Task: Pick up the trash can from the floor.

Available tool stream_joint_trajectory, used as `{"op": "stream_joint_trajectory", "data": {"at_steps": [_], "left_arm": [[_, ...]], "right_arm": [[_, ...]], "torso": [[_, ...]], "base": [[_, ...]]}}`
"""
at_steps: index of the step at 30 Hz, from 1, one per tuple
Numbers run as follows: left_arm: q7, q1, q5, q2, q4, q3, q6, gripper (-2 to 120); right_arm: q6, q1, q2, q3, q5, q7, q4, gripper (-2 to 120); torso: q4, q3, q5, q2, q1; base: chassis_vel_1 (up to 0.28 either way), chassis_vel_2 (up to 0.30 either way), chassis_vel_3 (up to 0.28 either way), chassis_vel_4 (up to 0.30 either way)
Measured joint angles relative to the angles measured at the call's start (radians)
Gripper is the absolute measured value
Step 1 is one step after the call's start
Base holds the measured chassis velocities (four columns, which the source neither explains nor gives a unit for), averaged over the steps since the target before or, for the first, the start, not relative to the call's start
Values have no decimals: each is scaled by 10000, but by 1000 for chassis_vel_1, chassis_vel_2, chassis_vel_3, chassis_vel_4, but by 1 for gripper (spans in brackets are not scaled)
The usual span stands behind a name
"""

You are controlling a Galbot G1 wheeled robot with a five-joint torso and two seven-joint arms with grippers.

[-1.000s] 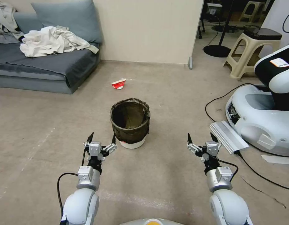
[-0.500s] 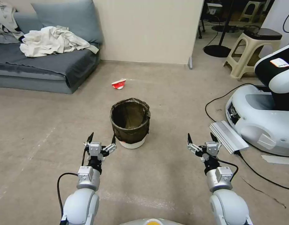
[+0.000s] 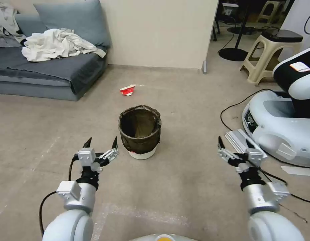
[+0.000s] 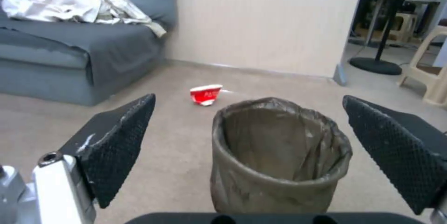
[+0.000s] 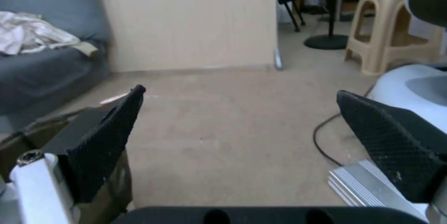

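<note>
The trash can (image 3: pixel 140 132), a small white bin lined with a dark bag folded over its rim, stands upright on the beige floor (image 3: pixel 181 100) straight ahead. My left gripper (image 3: pixel 101 142) is open, near and to the left of the can, with nothing between its fingers. The left wrist view shows the trash can (image 4: pixel 278 157) framed between the two black pads (image 4: pixel 123 140). Out to the right of the can, my right gripper (image 3: pixel 233 145) is also open and empty. A sliver of the trash can (image 5: pixel 109 182) appears behind one pad in the right wrist view.
A crushed red-and-white cup (image 3: pixel 127 89) lies beyond the can. A grey sofa (image 3: pixel 51 72) with crumpled cloth stands far left. Another robot's white base (image 3: pixel 282 124), a ribbed metal bar (image 3: pixel 243 142) and black cables lie right. A beige stool (image 3: pixel 270 55) stands far right.
Both arms have swung outward: the left gripper moved left and up, away from the can, the right gripper moved right toward the metal bar. The trash can has not moved.
</note>
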Motion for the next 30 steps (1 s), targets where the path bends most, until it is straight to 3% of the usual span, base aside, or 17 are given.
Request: {"op": "stream_joint_trajectory", "data": {"at_steps": [5,30], "left_arm": [[35,29,32,21,116,-41,-135,100],[-2,-47,48,31,391,-158,-243,100]], "right_arm": [[159,2,5,11,64,-179,-2,100],[529,283,-106,-99,265,-181,-447,100]], "torso": [[0,0,-19,0,0],[0,2,-10,0,0]], "base": [[0,0,0,0],[2,2,2,2]]}}
